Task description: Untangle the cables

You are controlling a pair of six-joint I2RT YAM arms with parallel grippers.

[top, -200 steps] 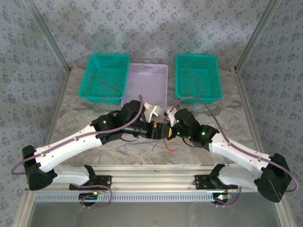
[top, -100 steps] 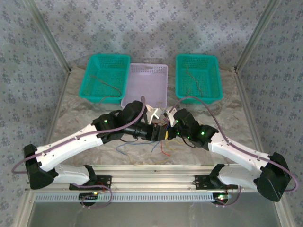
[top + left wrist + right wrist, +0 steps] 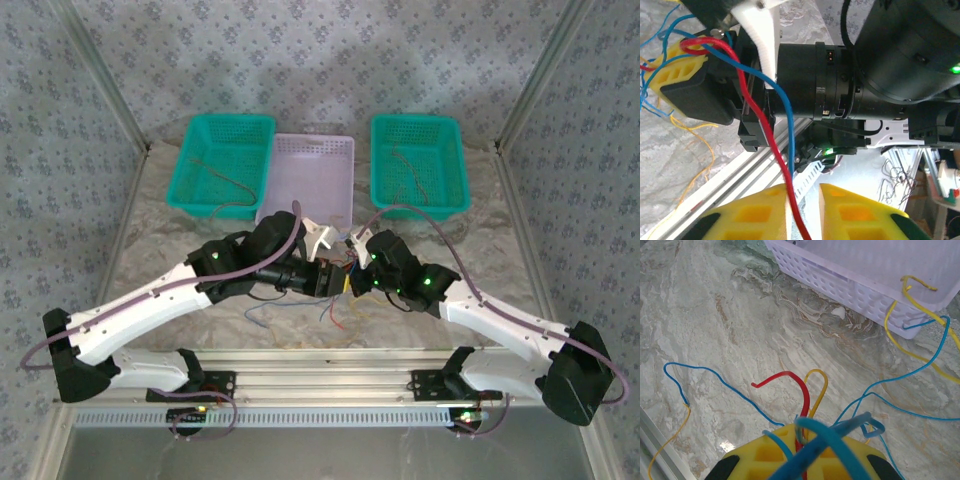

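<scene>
The cables are thin red, blue and yellow wires. My right gripper (image 3: 810, 440) is shut on a bunch of them, and a red loop (image 3: 790, 377), a yellow loop (image 3: 820, 382) and blue strands (image 3: 715, 377) spring from its yellow fingers. From that bunch a red wire (image 3: 752, 110) and a blue wire (image 3: 787, 130) run down to my left gripper (image 3: 804, 192). Its yellow fingers (image 3: 760, 210) stand a narrow gap apart, with the red wire in the gap against the left finger. In the top view both grippers meet at mid-table, left (image 3: 335, 283) and right (image 3: 352, 268), above loose wires (image 3: 300, 312).
Three baskets stand along the back: a teal basket (image 3: 232, 119) on the left, a lavender basket (image 3: 315, 139) in the middle, a teal basket (image 3: 415, 120) on the right, both teal ones holding wires. Yellow and blue wires (image 3: 920, 287) hang over the lavender basket's corner (image 3: 850, 280). An aluminium rail (image 3: 320, 372) borders the near edge.
My left gripper's jaws have narrowed around the red wire beside the right gripper. The loose wires below the grippers have shifted slightly left. The right gripper has stayed shut.
</scene>
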